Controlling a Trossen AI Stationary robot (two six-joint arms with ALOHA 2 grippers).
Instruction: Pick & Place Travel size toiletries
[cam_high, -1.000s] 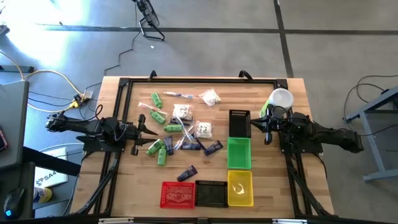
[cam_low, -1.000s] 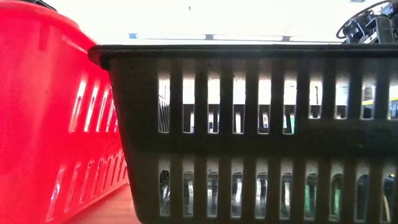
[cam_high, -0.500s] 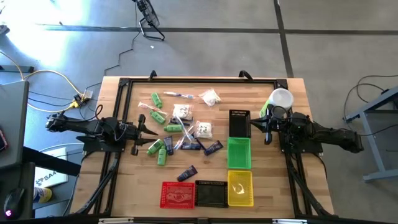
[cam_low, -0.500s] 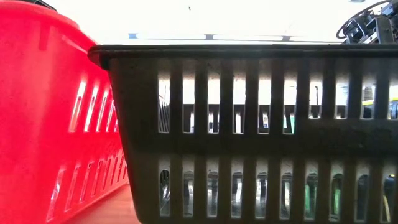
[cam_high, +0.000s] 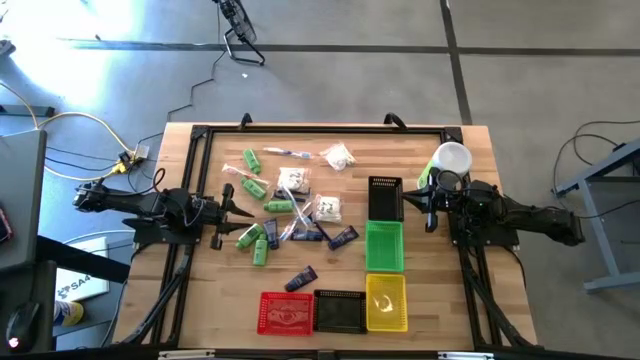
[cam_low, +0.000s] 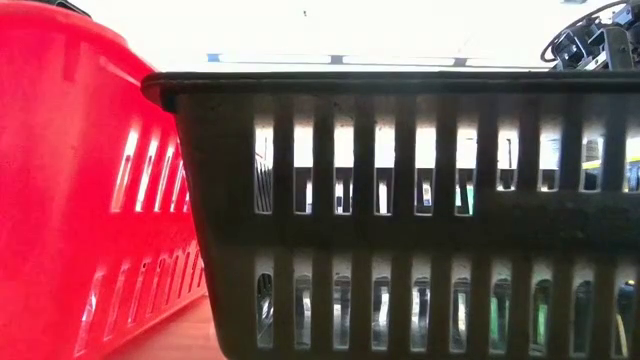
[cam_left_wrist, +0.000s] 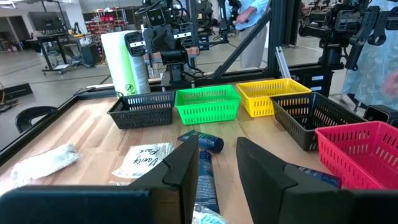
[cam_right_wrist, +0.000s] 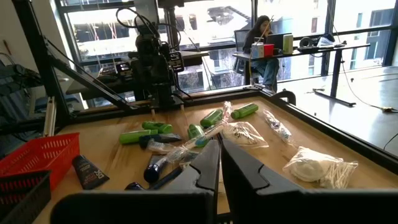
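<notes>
The travel size toiletries lie loose on the wooden table's middle and left. They include green bottles (cam_high: 279, 206) (cam_right_wrist: 214, 117), dark navy tubes (cam_high: 343, 237) (cam_left_wrist: 205, 174), white packets (cam_high: 327, 208) (cam_left_wrist: 142, 158) and a clear-wrapped toothbrush (cam_high: 285, 152). My left gripper (cam_high: 235, 208) (cam_left_wrist: 217, 162) hangs level at the left edge of the pile, open, with nothing between its fingers. My right gripper (cam_high: 405, 203) (cam_right_wrist: 219, 155) hangs level at the table's right, beside a black basket, shut and holding nothing.
A black basket (cam_high: 385, 197), a green one (cam_high: 384, 245) and a yellow one (cam_high: 386, 300) stand in a row right of the pile. A second black basket (cam_high: 339, 310) (cam_low: 400, 210) and a red one (cam_high: 286, 312) (cam_low: 90, 200) sit at the near edge. A white and green canister stands far right.
</notes>
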